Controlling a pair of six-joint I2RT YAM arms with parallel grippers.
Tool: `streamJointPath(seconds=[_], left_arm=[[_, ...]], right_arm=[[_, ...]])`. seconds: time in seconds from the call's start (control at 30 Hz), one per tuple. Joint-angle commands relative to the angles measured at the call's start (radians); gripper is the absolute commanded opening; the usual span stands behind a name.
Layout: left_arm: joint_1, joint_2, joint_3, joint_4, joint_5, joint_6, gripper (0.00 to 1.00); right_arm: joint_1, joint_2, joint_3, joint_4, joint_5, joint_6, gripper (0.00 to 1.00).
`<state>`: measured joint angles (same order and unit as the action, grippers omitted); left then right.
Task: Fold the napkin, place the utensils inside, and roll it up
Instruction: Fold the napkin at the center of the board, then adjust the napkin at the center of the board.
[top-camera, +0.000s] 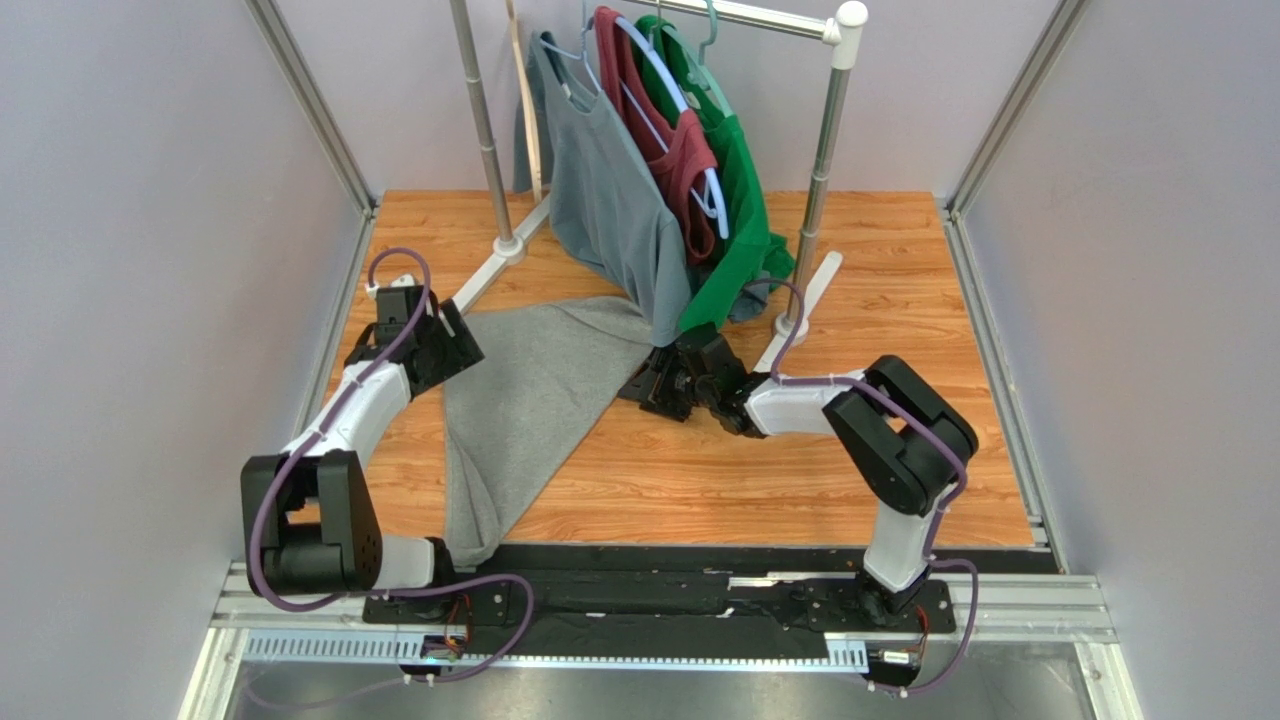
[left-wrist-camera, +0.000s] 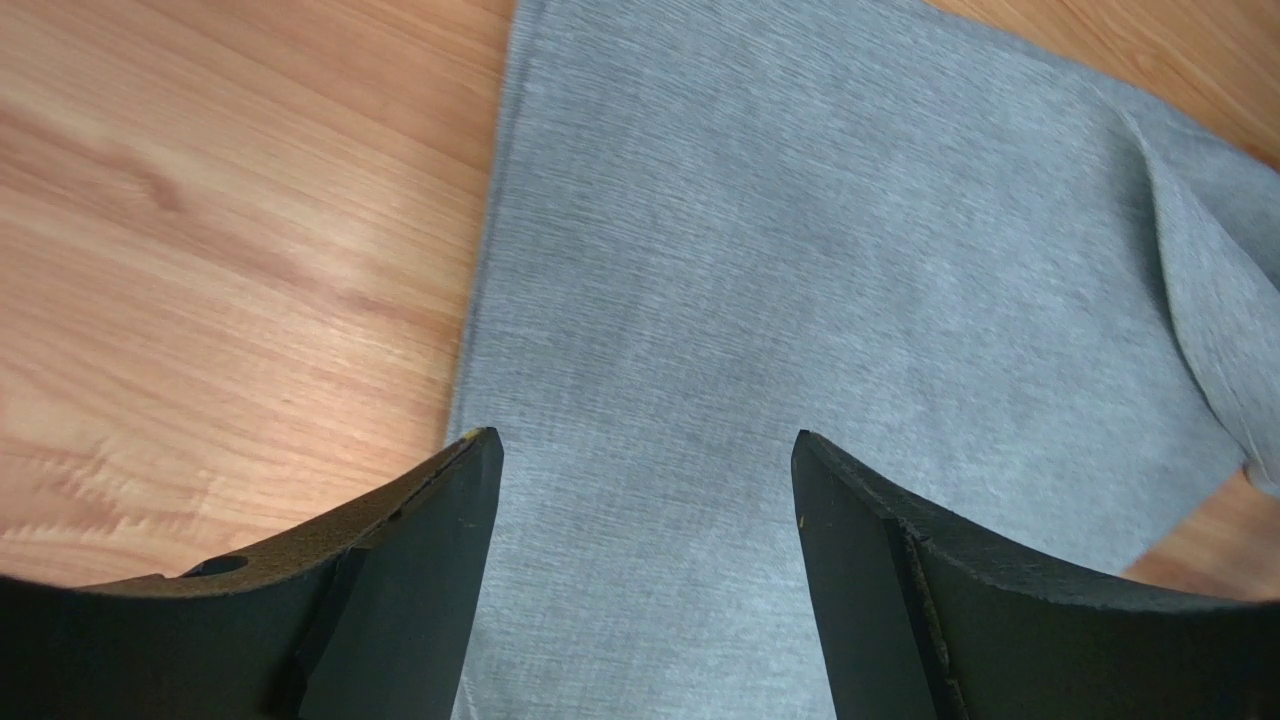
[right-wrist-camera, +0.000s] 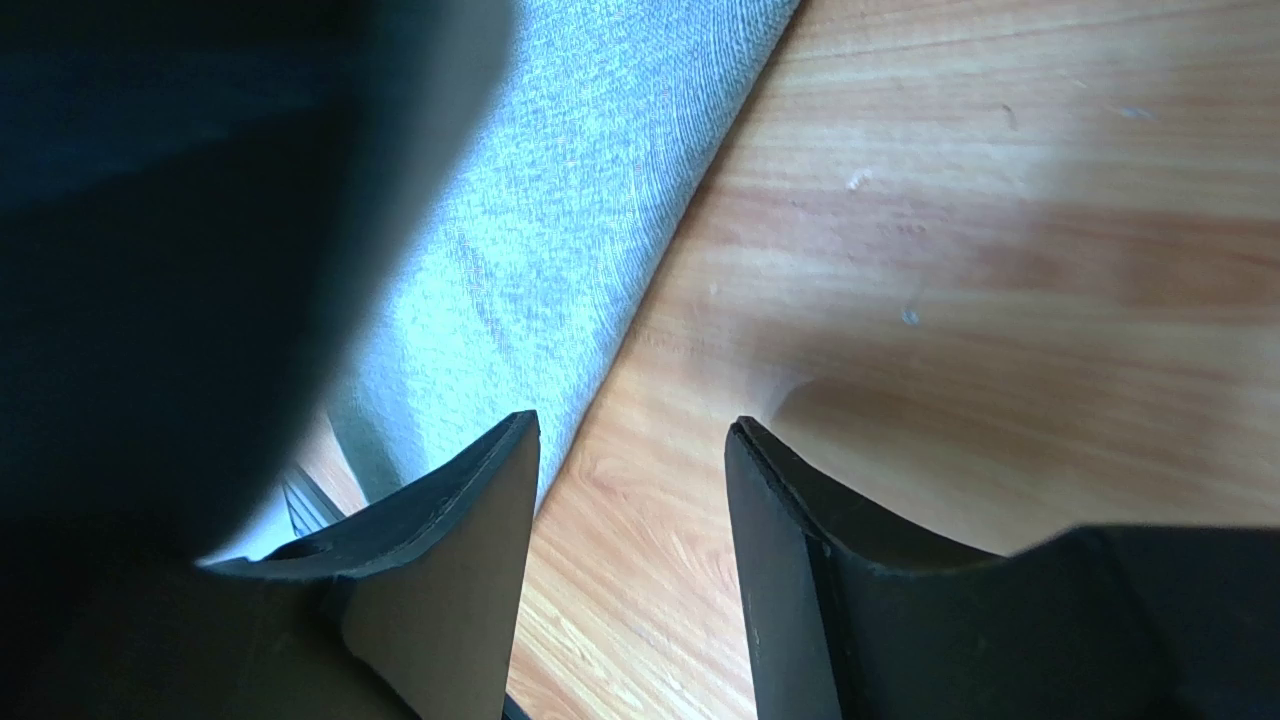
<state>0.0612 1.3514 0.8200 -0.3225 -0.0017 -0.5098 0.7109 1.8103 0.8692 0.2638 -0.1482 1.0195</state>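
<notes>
The grey napkin (top-camera: 526, 413) lies spread on the wooden table, reaching from below the hanging shirt down to the near edge. My left gripper (top-camera: 451, 342) is open at the napkin's far left side; in the left wrist view the gripper (left-wrist-camera: 646, 443) hovers over the cloth (left-wrist-camera: 842, 270) with nothing between its fingers. My right gripper (top-camera: 657, 387) sits at the napkin's far right corner. In the right wrist view it (right-wrist-camera: 631, 428) stands open over bare wood, beside the napkin's edge (right-wrist-camera: 571, 225). The utensils are hidden. Thin parallel bars (right-wrist-camera: 308, 503) peek out beside the left finger; I cannot tell what they are.
A clothes rack (top-camera: 819, 180) stands at the back with a grey shirt (top-camera: 609, 195), a maroon garment (top-camera: 676, 150) and a green one (top-camera: 736, 165) on hangers. The shirt hangs down close to my right gripper. White rack feet (top-camera: 496, 263) rest on the table.
</notes>
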Motion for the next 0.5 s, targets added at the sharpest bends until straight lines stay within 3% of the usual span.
streamJointPath(seconds=[0.0, 0.47], left_arm=[[0.003, 0.006, 0.002, 0.076, -0.11, -0.024, 0.79], [0.112, 0.271, 0.117, -0.045, -0.026, -0.071, 0.68]], right_arm=[[0.015, 0.049, 0.048, 0.112, 0.05, 0.073, 0.52], [0.022, 0.086, 0.1, 0.034, 0.084, 0.071, 0.52]])
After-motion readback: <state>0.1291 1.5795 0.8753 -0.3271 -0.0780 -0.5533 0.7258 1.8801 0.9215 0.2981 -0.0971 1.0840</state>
